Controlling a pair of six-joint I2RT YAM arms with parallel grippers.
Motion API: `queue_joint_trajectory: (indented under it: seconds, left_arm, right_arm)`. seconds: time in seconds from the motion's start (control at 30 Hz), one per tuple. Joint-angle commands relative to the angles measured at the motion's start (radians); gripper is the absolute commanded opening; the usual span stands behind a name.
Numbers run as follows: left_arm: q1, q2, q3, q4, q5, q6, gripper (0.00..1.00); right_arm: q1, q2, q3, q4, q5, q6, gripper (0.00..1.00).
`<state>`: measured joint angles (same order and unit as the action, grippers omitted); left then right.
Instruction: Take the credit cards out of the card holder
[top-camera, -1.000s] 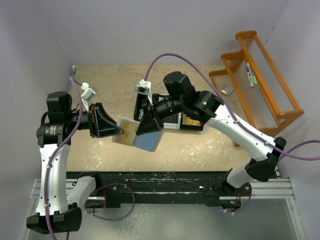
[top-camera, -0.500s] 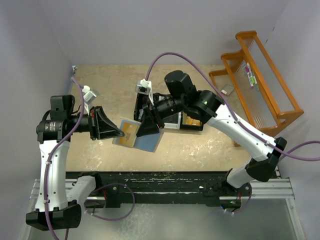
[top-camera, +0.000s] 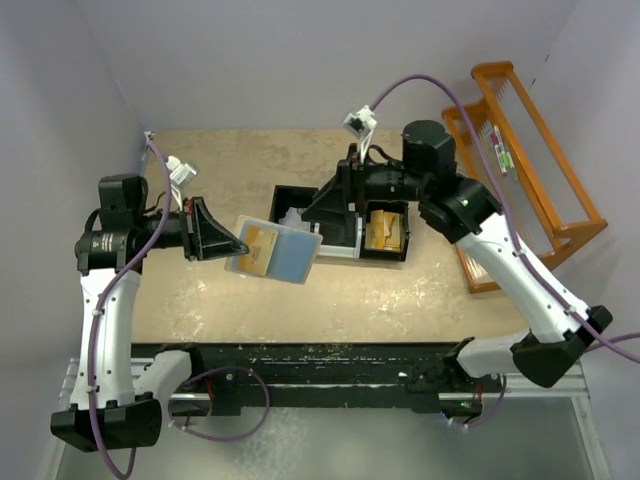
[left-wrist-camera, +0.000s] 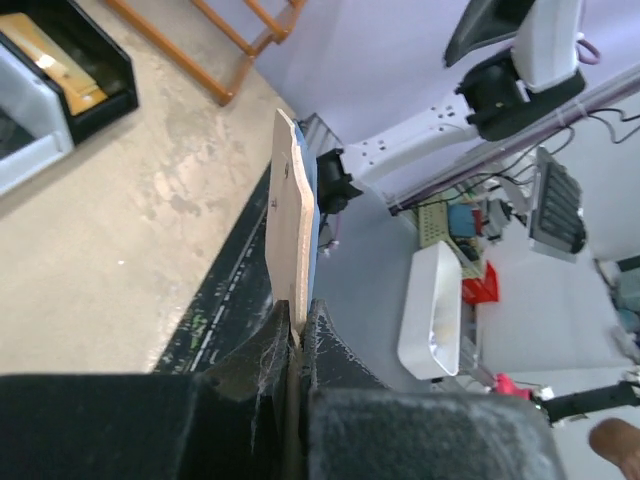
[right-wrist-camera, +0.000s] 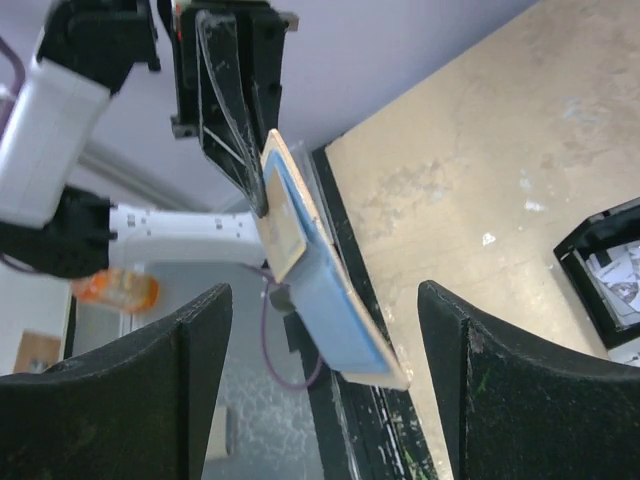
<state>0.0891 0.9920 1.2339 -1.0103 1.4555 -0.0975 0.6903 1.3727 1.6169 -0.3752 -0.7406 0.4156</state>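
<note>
The card holder (top-camera: 283, 256) hangs open above the table, pale blue-grey inside with a tan card (top-camera: 258, 250) on its left half. My left gripper (top-camera: 236, 246) is shut on the holder's left edge. In the left wrist view the holder (left-wrist-camera: 291, 220) stands edge-on between the closed fingers of that gripper (left-wrist-camera: 298, 326). My right gripper (top-camera: 318, 208) is open and apart from the holder, over the black tray. In the right wrist view the holder (right-wrist-camera: 330, 300) shows beyond the spread fingers of the right gripper (right-wrist-camera: 325, 290), which hold nothing.
A black three-compartment tray (top-camera: 283, 194) sits mid-table, with tan cards (top-camera: 385, 228) in its right compartment. An orange wire rack (top-camera: 520, 150) stands at the right. The table's near edge (top-camera: 300, 352) runs below the holder.
My right gripper has opened, let go of the card holder and drawn back to the right over the tray. The left gripper has closed fully on the holder and keeps holding it.
</note>
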Motion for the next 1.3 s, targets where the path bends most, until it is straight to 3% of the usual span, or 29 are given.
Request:
queue_joint_trajectory:
  seconds: [0.0,0.1,0.3,0.4,0.53,0.93,1.27]
  left_arm:
    - [0.0,-0.065,-0.001,0.308,-0.099,-0.198,0.0]
    - [0.0,-0.083,-0.037,0.486,-0.133,-0.339,0.0]
    - [0.0,-0.069,-0.081,0.626,-0.167,-0.454,0.0]
    - [0.0,-0.09,-0.152,0.774,-0.158,-0.58,0.0]
    - [0.0,-0.096,-0.161,0.807,-0.161,-0.609,0.0]
    - [0.0,-0.126,-0.21,1.004,-0.126,-0.819,0.0]
    - [0.0,-0.143,-0.241,1.104,-0.128,-0.961,0.0]
  right_arm:
    - [-0.002,-0.08,-0.017,0.111,0.148,0.163,0.75]
    - [0.0,-0.107,-0.053,0.167,0.141,0.188,0.71]
    - [0.064,-0.188,-0.366,0.627,0.163,0.486,0.59]
    - [0.109,-0.16,-0.399,0.685,0.181,0.499,0.57]
    - [0.169,-0.128,-0.403,0.75,0.191,0.507,0.56]
    - [0.184,-0.074,-0.395,0.68,0.206,0.505,0.48]
    - [0.179,-0.053,-0.324,0.584,0.209,0.459,0.49]
